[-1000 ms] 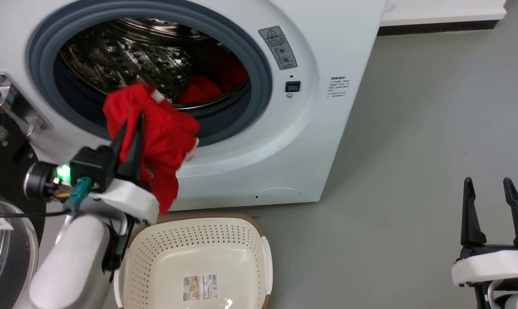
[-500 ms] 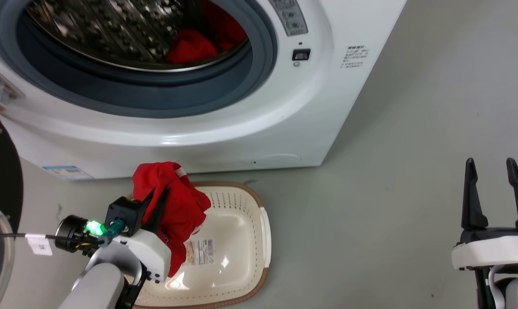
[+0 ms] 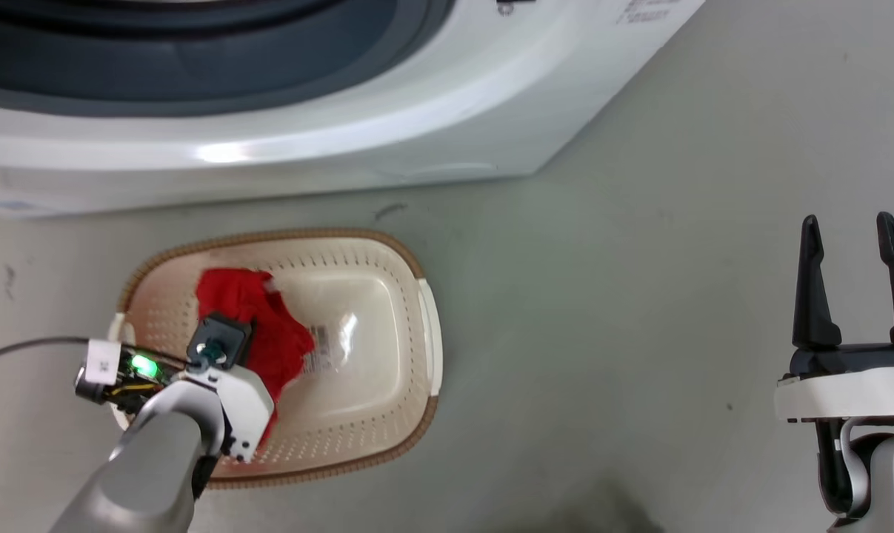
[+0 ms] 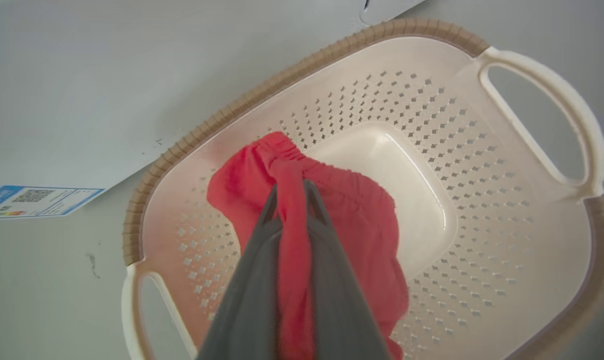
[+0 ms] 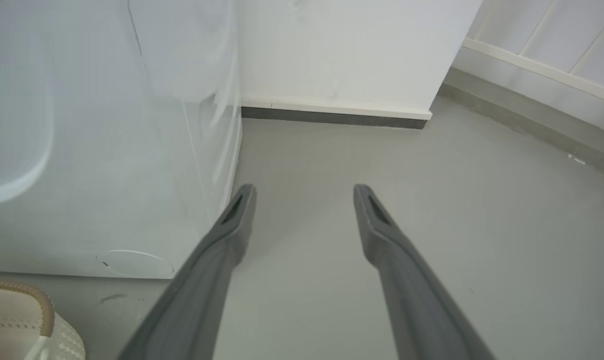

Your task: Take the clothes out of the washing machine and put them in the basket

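A red garment point(image 3: 250, 311) of the clothes hangs into the cream basket point(image 3: 387, 311) on the floor, just before the washing machine point(image 3: 343, 141). In the left wrist view my left gripper point(image 4: 291, 192) is shut on a bunched fold of that garment point(image 4: 362, 225), fingers pointing down inside the basket's brown rim point(image 4: 261, 95). The cloth's lower part rests against the basket's perforated wall and floor. My right gripper point(image 3: 854, 229) stands open and empty at the lower right, well away from the basket; its wrist view shows the open gripper point(image 5: 304, 192) over bare floor. The drum's inside is out of view.
The machine's grey port ring point(image 3: 195, 59) runs along the top of the head view. Grey floor point(image 3: 602, 296) spreads between the basket and my right arm. The right wrist view shows the machine's side point(image 5: 106, 150), a basket corner point(image 5: 36, 300) and a white wall with skirting point(image 5: 332, 117).
The head camera has tilted down, so the drum has left the picture. My left gripper has carried the red garment from in front of the port down into the basket. The right arm has moved down and a little sideways.
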{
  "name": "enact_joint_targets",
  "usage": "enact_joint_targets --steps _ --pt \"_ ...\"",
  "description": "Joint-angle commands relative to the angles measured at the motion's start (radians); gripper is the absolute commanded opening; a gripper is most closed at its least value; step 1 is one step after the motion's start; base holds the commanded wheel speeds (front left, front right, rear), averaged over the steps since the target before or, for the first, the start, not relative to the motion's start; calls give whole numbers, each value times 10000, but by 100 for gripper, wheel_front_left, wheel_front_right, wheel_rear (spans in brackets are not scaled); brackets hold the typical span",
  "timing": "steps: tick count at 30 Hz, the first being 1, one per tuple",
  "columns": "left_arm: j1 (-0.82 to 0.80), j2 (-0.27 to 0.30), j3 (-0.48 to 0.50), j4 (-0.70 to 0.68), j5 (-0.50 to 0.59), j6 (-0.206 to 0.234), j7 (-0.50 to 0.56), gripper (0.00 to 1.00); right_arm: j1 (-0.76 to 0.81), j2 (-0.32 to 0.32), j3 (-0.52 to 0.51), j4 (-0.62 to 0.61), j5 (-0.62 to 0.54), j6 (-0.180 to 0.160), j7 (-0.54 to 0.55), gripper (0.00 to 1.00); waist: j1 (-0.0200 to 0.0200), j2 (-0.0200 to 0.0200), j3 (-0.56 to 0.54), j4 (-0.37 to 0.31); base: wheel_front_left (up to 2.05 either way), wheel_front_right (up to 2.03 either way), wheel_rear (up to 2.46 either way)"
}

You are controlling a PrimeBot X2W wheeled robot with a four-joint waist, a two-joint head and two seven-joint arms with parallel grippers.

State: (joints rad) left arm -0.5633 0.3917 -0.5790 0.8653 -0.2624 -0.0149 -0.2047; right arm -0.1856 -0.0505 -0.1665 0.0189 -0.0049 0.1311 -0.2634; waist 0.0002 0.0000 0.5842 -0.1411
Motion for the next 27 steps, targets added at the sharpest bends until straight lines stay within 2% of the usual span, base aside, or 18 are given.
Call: enact_joint_targets --steps 1,7,11,18,27 --pt "-368 -115 21 420 -7 -20 -112 0 -168 3 40 -96 -106 -7 -20 100 -2 0 698 -170 0 0 0" --pt "-1540 -472 220 1818 -176 -95 -433 0 -281 2 142 -332 -122 -7 -20 100 -2 0 1560 -181 0 0 0" --pt "-2065 -769 232 2303 -195 -195 -556 0 -370 5 270 -414 -115 -7 -20 100 -2 0 1980 -132 0 0 0" --pt "-2710 -1072 -35 2879 91 -123 -617 0 -482 2 399 -508 5 -7 -20 100 -2 0 2396 -119 0 0 0" --pt "-3138 -1061 116 3402 -38 24 -606 0 -683 2 480 -688 -30 -7 -20 100 -2 0 2894 -174 0 0 0"
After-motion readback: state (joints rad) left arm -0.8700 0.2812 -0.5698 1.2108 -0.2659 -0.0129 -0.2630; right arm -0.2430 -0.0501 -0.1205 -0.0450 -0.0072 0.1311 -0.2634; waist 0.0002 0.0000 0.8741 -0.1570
